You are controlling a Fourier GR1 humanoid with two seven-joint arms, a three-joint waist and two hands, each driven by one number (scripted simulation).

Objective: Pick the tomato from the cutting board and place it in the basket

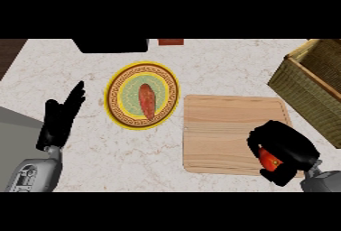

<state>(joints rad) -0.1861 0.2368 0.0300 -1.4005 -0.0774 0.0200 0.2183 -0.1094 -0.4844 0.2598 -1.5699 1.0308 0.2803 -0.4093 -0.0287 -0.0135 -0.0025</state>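
Down at the near right, the black right hand [283, 151] is curling around the red tomato [269, 158] over the pale wooden cutting board [226, 131]. The woven wicker basket [303, 85] is sitting far right on the marble table [220, 67]. The left hand [60, 118] (fingers straight) is resting at the left.

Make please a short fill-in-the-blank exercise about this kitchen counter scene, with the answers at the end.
1. The right hand is curled round the red ____ above the cutting board.
2. The woven basket stands to the ____ of the cutting board.
3. The yellow-rimmed plate holds a reddish-brown ____ piece of food.
4. The left hand rests with ____ fingers beside the plate.

Missing words: tomato; right; long; straight
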